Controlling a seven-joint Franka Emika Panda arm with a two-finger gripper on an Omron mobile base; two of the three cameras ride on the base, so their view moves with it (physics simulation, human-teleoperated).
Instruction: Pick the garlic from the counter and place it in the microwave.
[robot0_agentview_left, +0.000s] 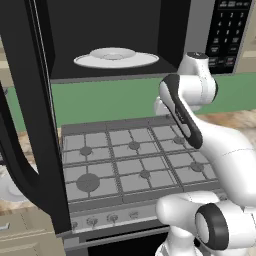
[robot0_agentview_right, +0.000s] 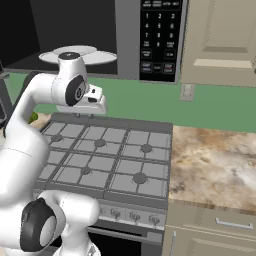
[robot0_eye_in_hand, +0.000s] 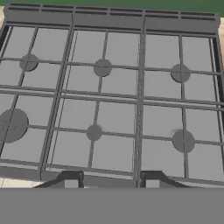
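Observation:
The black microwave (robot0_agentview_left: 165, 30) hangs above the stove with its tall door (robot0_agentview_left: 30, 110) swung open to the left. Its white turntable plate (robot0_agentview_left: 116, 58) lies inside with a smaller white dish on it; the same plate (robot0_agentview_right: 97, 56) and the keypad (robot0_agentview_right: 159, 37) appear in the right base view. The marbled counter (robot0_agentview_right: 215, 160) runs right of the stove. No garlic is in view. My gripper (robot0_eye_in_hand: 110, 181) hovers over the stove's front edge, pointing down at the grates, fingertips (robot0_eye_in_hand: 71, 180) wide apart with nothing between them. The hand (robot0_agentview_right: 86, 104) sits above the stove's front middle.
The grey gas stove (robot0_eye_in_hand: 109, 96) with several burners lies under the hand. A green backsplash (robot0_agentview_right: 150, 107) runs behind it. A white dish (robot0_agentview_left: 9, 190) lies on the counter left of the stove, behind the open door. Tan cabinets (robot0_agentview_right: 220, 35) hang at upper right.

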